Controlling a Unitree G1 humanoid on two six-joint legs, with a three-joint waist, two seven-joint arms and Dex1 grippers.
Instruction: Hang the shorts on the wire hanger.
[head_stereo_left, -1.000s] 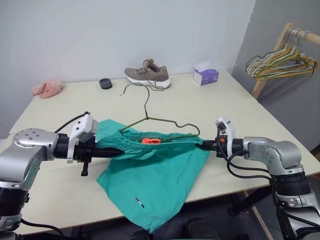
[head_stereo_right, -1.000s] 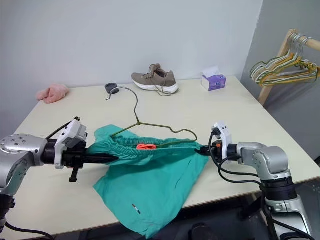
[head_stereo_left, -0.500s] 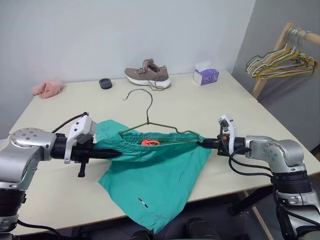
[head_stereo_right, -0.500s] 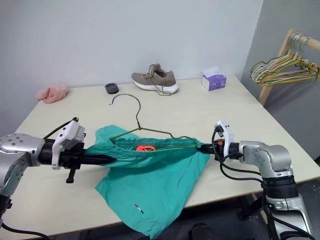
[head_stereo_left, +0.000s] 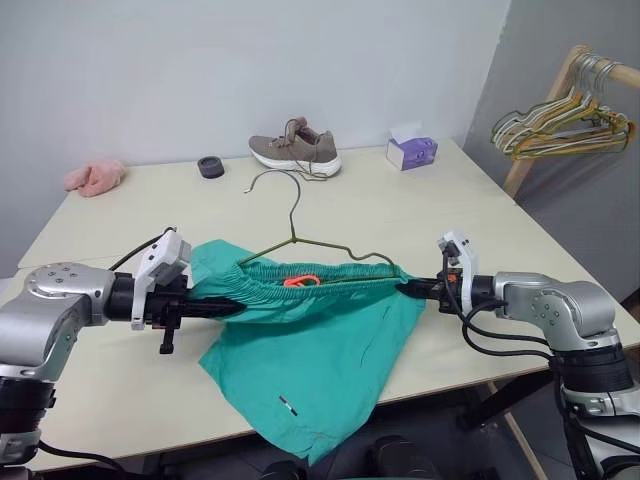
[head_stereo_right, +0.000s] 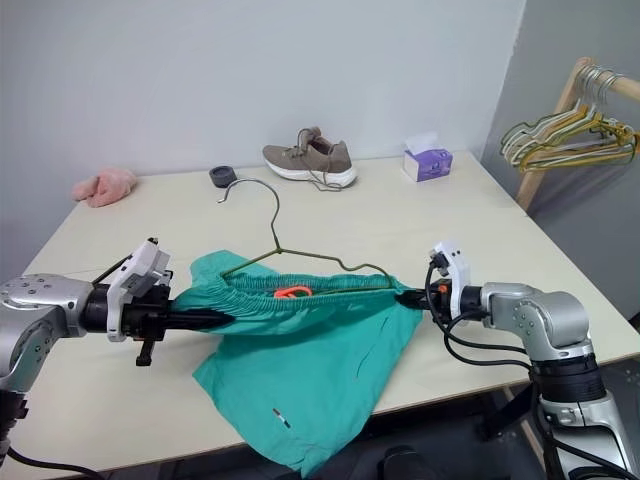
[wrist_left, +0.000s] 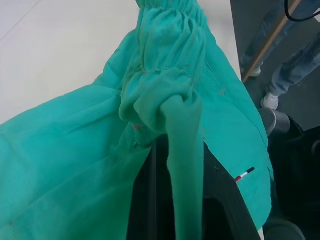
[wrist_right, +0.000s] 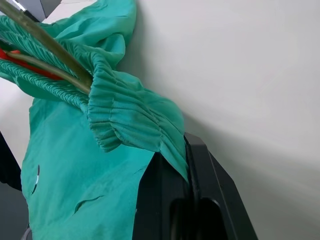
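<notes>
The teal shorts (head_stereo_left: 310, 345) hang over the table's front edge, their gathered waistband (head_stereo_right: 300, 297) stretched between my two grippers. My left gripper (head_stereo_left: 232, 308) is shut on the waistband's left end (wrist_left: 172, 107). On the right end (wrist_right: 125, 117) my right gripper (head_stereo_left: 408, 289) is shut as well. The thin wire hanger (head_stereo_left: 293, 215) sits in the shorts' waistband above the table, its hook (head_stereo_left: 268, 178) pointing toward the shoe. Its lower wire (wrist_right: 47, 59) runs along the waistband opening, next to the orange tag (head_stereo_left: 300, 282). A small white mark (head_stereo_left: 288, 404) shows low on the fabric.
On the beige table (head_stereo_left: 450, 210), along the far edge, sit a brown shoe (head_stereo_left: 295, 150), a purple tissue box (head_stereo_left: 411, 152), a black ring (head_stereo_left: 211, 166) and a pink fluffy cloth (head_stereo_left: 95, 177). A wooden rack with several hangers (head_stereo_left: 565, 125) stands at the right. A person's legs (wrist_left: 290, 75) stand beside the table.
The hanger's hook swung a little to the right and back. The waistband stays stretched between both shut grippers, which have kept their places.
</notes>
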